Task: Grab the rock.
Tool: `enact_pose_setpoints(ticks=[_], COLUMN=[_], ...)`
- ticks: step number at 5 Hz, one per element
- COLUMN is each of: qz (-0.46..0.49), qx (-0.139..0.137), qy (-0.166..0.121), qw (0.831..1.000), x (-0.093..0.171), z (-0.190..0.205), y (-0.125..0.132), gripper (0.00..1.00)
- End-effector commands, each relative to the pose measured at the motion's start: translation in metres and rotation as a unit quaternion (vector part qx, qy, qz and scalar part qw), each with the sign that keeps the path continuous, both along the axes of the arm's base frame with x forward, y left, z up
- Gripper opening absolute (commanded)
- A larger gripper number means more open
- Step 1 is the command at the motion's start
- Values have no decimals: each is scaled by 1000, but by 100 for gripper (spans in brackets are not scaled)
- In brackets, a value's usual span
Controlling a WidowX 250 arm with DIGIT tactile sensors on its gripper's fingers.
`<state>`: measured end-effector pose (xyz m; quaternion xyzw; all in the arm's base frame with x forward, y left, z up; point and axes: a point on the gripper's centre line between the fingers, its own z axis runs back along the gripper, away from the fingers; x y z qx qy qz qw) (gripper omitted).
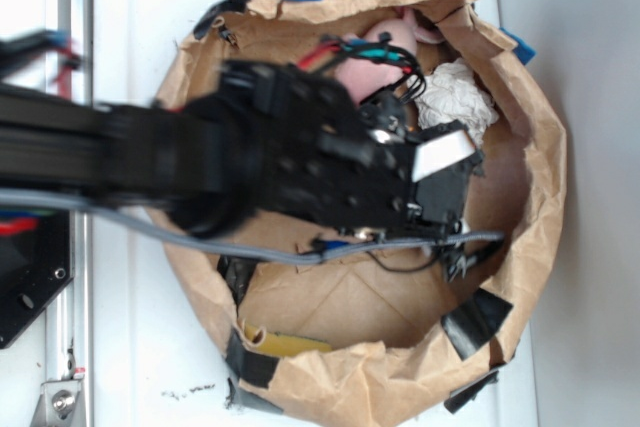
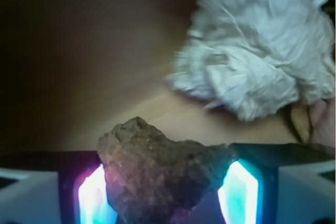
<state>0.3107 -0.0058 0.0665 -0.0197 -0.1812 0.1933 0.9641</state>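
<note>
The rock (image 2: 163, 177), a rough dark brown-grey lump, fills the gap between my two glowing fingers in the wrist view and touches both pads. My gripper (image 2: 165, 195) is shut on it. In the exterior view the black arm reaches from the left into the brown paper basin (image 1: 540, 177), and the gripper (image 1: 465, 209) sits over its right half. The rock is hidden there under the gripper body.
A crumpled white paper wad (image 1: 455, 97) (image 2: 257, 56) lies just beyond the gripper. A pink plush toy (image 1: 375, 52) rests at the basin's back, partly under the arm. Raised paper walls ring the basin, with black tape (image 1: 475, 317) at the front right. Loose cables hang below the arm.
</note>
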Motion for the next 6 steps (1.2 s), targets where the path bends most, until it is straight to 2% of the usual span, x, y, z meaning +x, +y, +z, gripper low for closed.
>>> enact_pose_setpoints(ticks=[1,2,4,5,6], qz=[-24,-35,14,23,18], qx=[-108,-143,-63,-45,-47], qy=[27,55,150,166,159], qw=[993,988,987,985,986], x=[-18,-23,-33,-36,-35], z=[85,102,113,116,113], y=[4,8,16,16,14], gripper=[0,0,0,0,0])
